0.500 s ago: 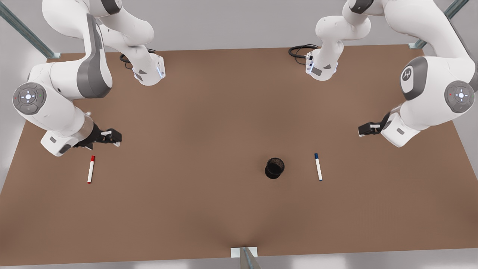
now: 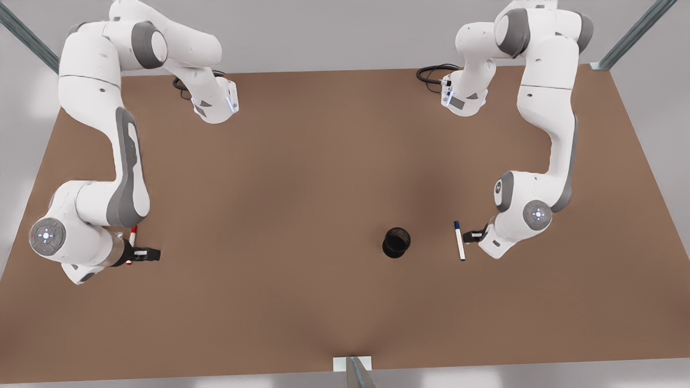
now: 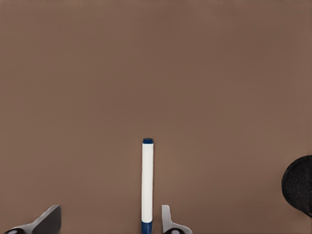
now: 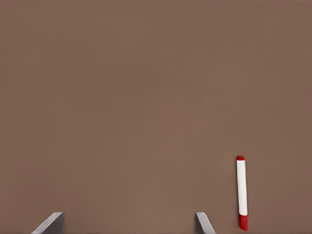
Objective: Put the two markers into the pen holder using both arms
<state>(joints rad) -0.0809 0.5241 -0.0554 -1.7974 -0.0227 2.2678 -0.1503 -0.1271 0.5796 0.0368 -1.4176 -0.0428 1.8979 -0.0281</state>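
**Both grippers low over the markers, nothing gripped yet**

Left gripper (image 2: pixel 468 236) sits on the front view's right, low over the table (image 2: pixel 302 178), just beside the blue marker (image 2: pixel 459 241). In the left wrist view the blue marker (image 3: pixel 147 183) lies flat betw. the two fingertips (image 3: pixel 48 220), much nearer one finger than the other; whether it touches that finger can't be told. Fingers spread wide apart, not clamped on anything. In the front view the marker runs roughly top-to-bottom, w/ the gripper at its side toward the front view's right.

Right gripper (image 2: pixel 144 253) is on the front view's left, also low, right by the red marker (image 2: pixel 132 235). Part of the marker's barrel is hidden behind the gripper and wrist in that view. In the right wrist view the red marker (image 4: pixel 242 192) lies flat outside the finger gap, off to one side of the nearer fingertip (image 4: pixel 202 223), not betw. the fingers. Fingers spread wide, holding nothing.

Pen holder (image 2: pixel 397 242) stands upright on the table, near the blue marker and on its front-view-left side, well apart from the red marker. Its dark edge (image 3: pixel 298 185) shows in the left wrist view, off to the side of the blue marker. Both markers rest on the table, neither in the holder.
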